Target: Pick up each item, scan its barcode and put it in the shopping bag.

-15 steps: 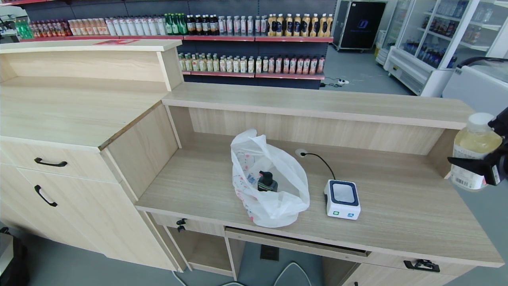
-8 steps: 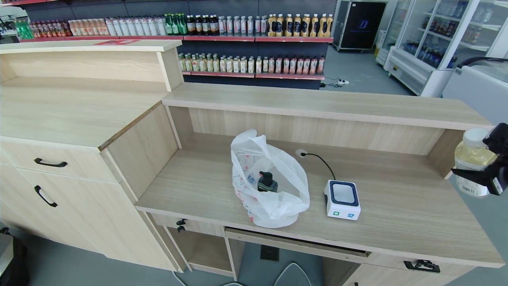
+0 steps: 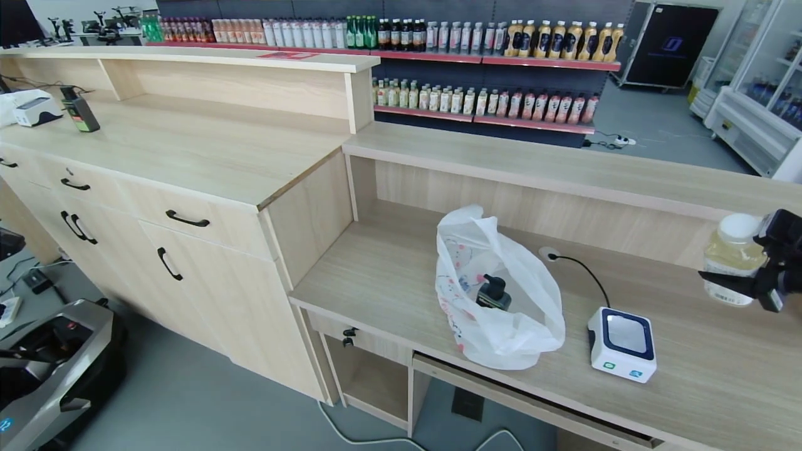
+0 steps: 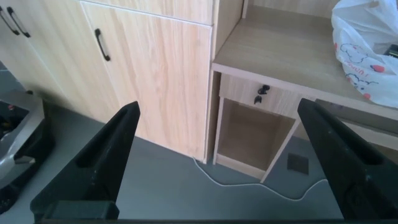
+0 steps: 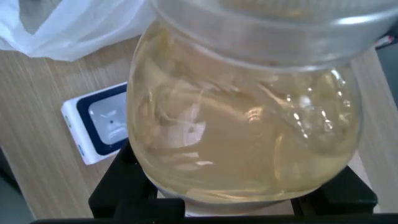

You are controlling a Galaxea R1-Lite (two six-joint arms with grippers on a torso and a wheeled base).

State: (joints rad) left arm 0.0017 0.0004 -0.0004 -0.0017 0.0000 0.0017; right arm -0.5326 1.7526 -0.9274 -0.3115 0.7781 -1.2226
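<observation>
Bottle [image 3: 734, 249] — gripped by right end effector [image 3: 730, 280] — now nearer scanner [image 3: 621, 344].

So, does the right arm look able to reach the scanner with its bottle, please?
Probably yes: the right gripper holds the bottle above the counter at its right end, and nothing stands between it and the scanner; the shopping bag sits beyond the scanner.

Bright, even indoor light; glints on the bottle [image 5: 249, 118]; soft shadows beneath the counter [image 3: 376, 275].
</observation>
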